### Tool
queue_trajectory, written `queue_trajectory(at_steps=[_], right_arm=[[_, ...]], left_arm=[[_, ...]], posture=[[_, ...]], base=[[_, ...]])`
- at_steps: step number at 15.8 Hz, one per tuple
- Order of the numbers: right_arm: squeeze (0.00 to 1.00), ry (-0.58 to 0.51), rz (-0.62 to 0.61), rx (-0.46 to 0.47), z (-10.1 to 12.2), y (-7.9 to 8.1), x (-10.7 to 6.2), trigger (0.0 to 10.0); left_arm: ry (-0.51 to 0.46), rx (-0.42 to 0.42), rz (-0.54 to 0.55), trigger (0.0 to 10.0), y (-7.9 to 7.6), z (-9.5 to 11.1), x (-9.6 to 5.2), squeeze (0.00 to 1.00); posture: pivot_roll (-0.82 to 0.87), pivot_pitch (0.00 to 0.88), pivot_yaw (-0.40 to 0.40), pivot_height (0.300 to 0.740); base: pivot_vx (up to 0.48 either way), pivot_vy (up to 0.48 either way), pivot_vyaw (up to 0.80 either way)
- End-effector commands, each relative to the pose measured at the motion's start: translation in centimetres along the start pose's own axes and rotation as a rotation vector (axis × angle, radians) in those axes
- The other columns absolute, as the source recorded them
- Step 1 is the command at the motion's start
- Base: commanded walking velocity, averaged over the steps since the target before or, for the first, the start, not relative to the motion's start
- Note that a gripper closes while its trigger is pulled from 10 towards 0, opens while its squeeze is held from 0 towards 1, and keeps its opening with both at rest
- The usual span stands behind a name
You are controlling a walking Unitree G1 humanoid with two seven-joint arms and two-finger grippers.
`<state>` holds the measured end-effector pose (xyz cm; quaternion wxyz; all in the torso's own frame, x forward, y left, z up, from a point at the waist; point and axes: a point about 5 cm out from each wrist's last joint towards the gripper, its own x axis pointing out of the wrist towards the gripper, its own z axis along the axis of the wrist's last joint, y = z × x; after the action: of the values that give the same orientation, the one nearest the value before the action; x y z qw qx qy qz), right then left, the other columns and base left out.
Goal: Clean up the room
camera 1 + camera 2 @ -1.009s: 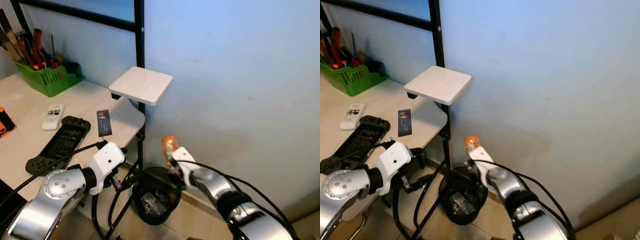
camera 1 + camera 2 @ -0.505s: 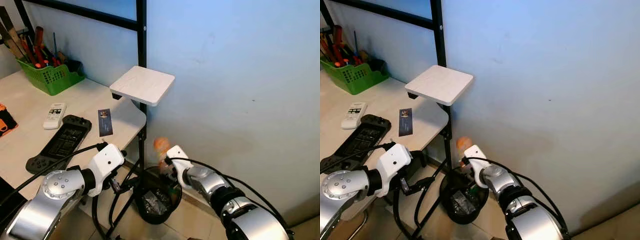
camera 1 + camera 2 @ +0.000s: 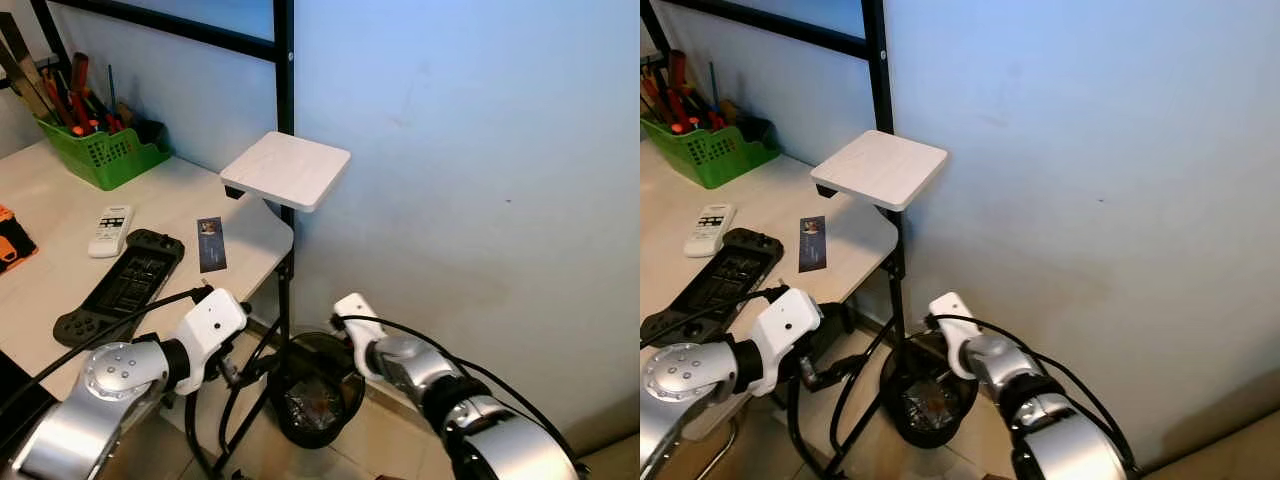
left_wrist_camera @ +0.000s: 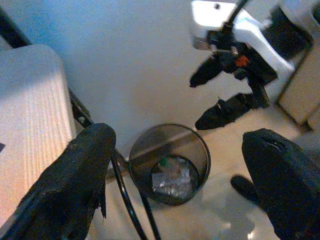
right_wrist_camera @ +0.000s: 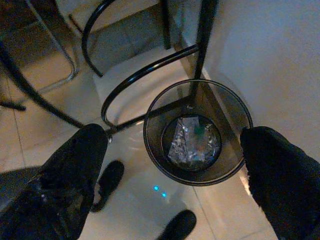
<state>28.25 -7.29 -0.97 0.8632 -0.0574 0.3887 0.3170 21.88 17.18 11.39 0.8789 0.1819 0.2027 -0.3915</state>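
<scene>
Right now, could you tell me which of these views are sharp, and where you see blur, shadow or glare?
Both eye views are evenly lit and fairly sharp, the bin lying in shade beside the table. The left wrist view is soft, its near fingers blurred, with glare on the floor. The right wrist view is dim, with two blue glints on the tiles beside the bin.

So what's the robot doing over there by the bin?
The robot is tidying up. Its right end effector hangs open right above the round black wire-mesh wastebasket on the floor beside the white desk. Crumpled silvery rubbish lies at the bottom of the wastebasket. The left end effector waits open next to it, holding nothing. A white remote control and a black game controller sit on the desk.
</scene>
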Motion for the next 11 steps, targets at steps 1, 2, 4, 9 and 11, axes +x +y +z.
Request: queue_trajectory(at_steps=[1, 2, 4, 9, 11], right_arm=[[1.00, -0.078, -0.028, 0.043, 0.6, -1.2, -0.6, 10.0], [1.00, -0.180, -0.067, 0.088, 1.1, -2.3, -1.7, 10.0], [1.00, -0.359, -0.180, 0.121, 1.9, -3.6, -4.5, 10.0], [1.00, -0.603, -0.455, 0.080, 2.1, -3.6, -11.7, 10.0], [1.00, -0.656, -0.514, 0.083, 2.8, -2.9, -13.4, 10.0]], left_arm=[[-0.043, -0.016, 0.063, 10.0, 0.3, 0.7, 0.0, 0.00], [-0.069, -0.062, 0.151, 10.0, 0.6, 0.7, 0.3, 0.00], [-0.095, -0.147, 0.303, 10.0, 1.2, 0.4, 0.9, 0.00], [-0.181, -0.240, 0.514, 10.0, 1.1, 0.8, 0.9, 0.00], [-0.163, -0.284, 0.525, 10.0, 0.6, 0.6, 0.7, 0.00]], posture=[[0.06, 0.000, -0.013, 0.740], [0.05, 0.000, -0.004, 0.740], [0.02, 0.000, 0.016, 0.740], [-0.03, 0.000, 0.045, 0.740], [-0.03, 0.000, 0.038, 0.740]], base=[[0.000, 0.000, 0.00], [0.000, 0.000, 0.00], [0.000, 0.000, 0.00], [0.000, 0.000, -0.47], [0.000, 0.000, -0.80]])
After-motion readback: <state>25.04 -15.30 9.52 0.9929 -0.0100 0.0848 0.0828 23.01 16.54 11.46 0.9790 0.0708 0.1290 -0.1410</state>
